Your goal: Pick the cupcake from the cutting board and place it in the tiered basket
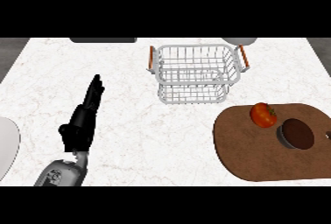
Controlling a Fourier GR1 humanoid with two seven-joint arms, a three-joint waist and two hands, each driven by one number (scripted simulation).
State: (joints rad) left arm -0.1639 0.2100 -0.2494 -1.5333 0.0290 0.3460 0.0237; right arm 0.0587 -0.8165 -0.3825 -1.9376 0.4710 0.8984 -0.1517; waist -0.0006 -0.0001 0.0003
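Pick-up not begun; left hand (81, 120) fingers straight, holding nothing; cupcake (297, 133) lies well right of them on the cutting board (242, 144); reach required.

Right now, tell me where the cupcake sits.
In the head view the cupcake sits at the right, on the brown cutting board, just right of and below the tomato, with the white tiered basket further up the counter.

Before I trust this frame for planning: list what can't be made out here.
- Right hand: shows nowhere in the head view.
- Grey object behind the tiered basket: cut off by the upper band.
- Dark slab at the counter's far edge: cut off too.
- White shape at left: cropped by the edge.
- Cupcake: seen at an angle from above; its far side is hidden.
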